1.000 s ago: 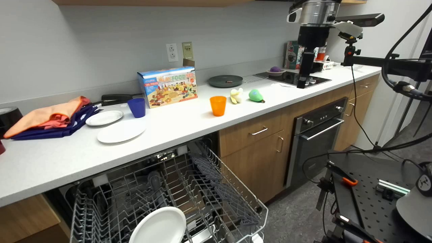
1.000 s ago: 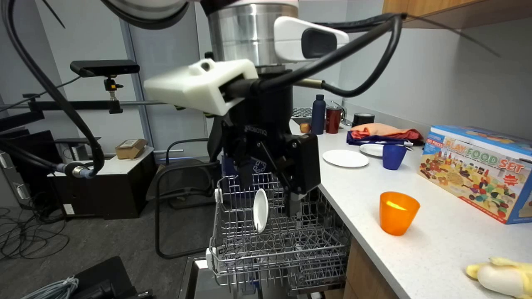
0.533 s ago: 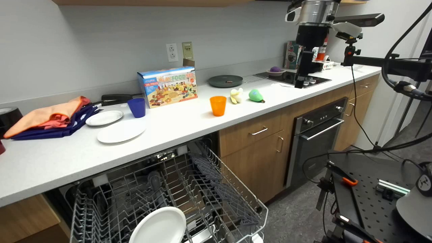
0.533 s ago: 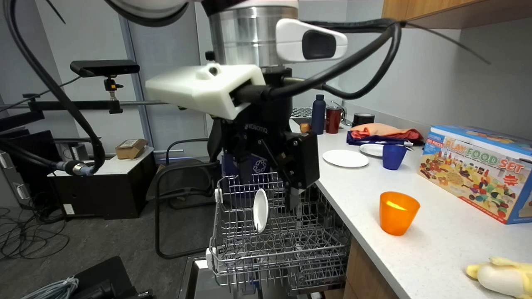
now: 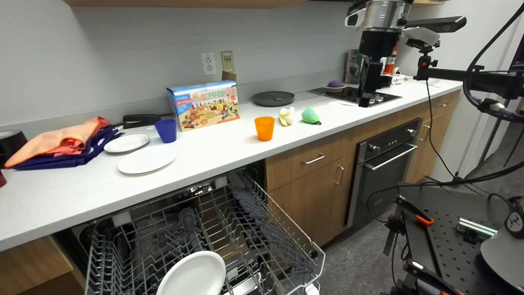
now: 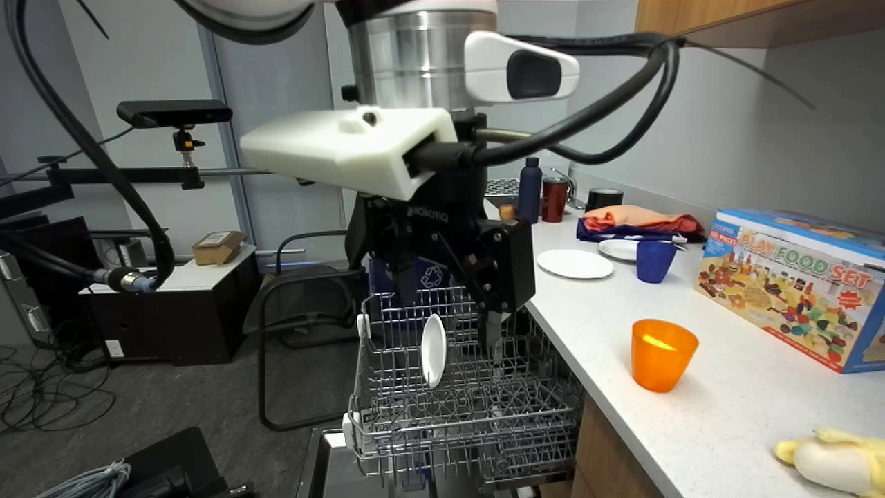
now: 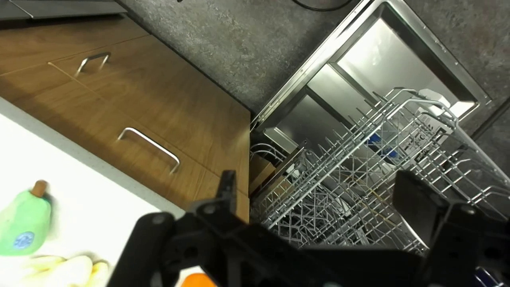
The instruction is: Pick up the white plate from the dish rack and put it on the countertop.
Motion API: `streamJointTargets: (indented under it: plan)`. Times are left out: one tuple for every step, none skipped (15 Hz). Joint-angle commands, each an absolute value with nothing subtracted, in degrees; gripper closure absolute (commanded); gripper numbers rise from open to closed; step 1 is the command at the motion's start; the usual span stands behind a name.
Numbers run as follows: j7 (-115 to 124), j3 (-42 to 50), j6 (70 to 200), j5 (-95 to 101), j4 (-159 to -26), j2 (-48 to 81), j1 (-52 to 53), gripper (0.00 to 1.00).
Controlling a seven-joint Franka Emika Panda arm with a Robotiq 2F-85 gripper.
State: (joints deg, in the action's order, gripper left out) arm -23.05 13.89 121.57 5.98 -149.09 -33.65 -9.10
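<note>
The white plate (image 5: 194, 274) stands on edge, leaning, among the tines of the dish rack (image 6: 470, 422). An exterior view shows it nearly edge-on as a thin white plate (image 6: 433, 351). In the wrist view, little more than a thin white rim shows beside the right finger; the rest is hidden. My gripper (image 6: 448, 311) hangs well above counter height, in an exterior view over the cooktop side and away from the rack. Its fingers (image 7: 228, 185) are spread wide with nothing between them. The white countertop (image 5: 221, 151) runs along the wall behind the pulled-out rack.
On the counter lie two white plates (image 5: 147, 159), a blue cup (image 5: 166, 131), an orange cup (image 5: 265, 128), a food-set box (image 5: 204, 104), a banana toy (image 5: 286, 116) and a green toy (image 5: 311, 116). The counter's front edge borders the rack. A wooden cabinet (image 7: 159, 99) stands beside it.
The wrist has turned slightly, its white camera mount swinging to the right in an exterior view. The gripper has shifted only a little. Plate, rack and counter items have stayed put.
</note>
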Motion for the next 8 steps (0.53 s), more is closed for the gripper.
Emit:
streamJointTargets:
  plan:
    - [-24.5, 14.9, 122.2, 6.0, -149.3, -33.9, -8.4, 0.0]
    - [-23.3, 14.4, 121.4, 6.3, -149.0, -33.7, -8.7, 0.0]
    - [-23.3, 14.4, 121.4, 6.3, -149.0, -33.7, -8.7, 0.0]
    - [-23.3, 14.4, 121.4, 6.3, -149.0, -33.7, -8.7, 0.0]
    - [-23.3, 14.4, 121.4, 6.3, -149.0, -33.7, -8.7, 0.0]
    - [-23.3, 14.4, 121.4, 6.3, -149.0, -33.7, -8.7, 0.0]
    - [-23.3, 14.4, 121.4, 6.3, -149.0, -33.7, -8.7, 0.0]
    - [-23.3, 14.4, 121.4, 6.3, -149.0, -33.7, -8.7, 0.0]
